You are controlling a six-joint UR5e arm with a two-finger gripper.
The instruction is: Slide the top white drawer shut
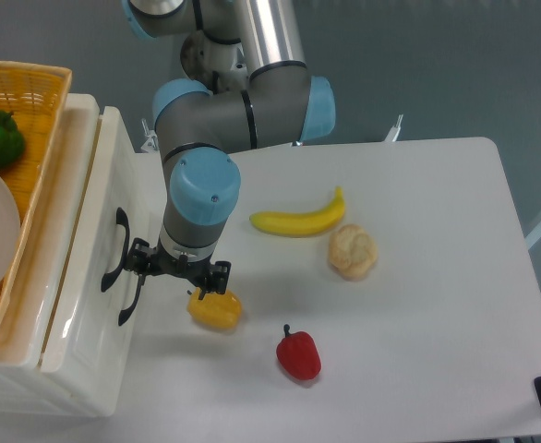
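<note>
top white drawer at the table's left edge, front looks nearly flush with cabinet, last short push likely left | gripper just beside the black handle, contact unclear | fingers visible below wrist, spread wide open | cabinet cut off at left

gripper beside top white drawer, banana
</note>
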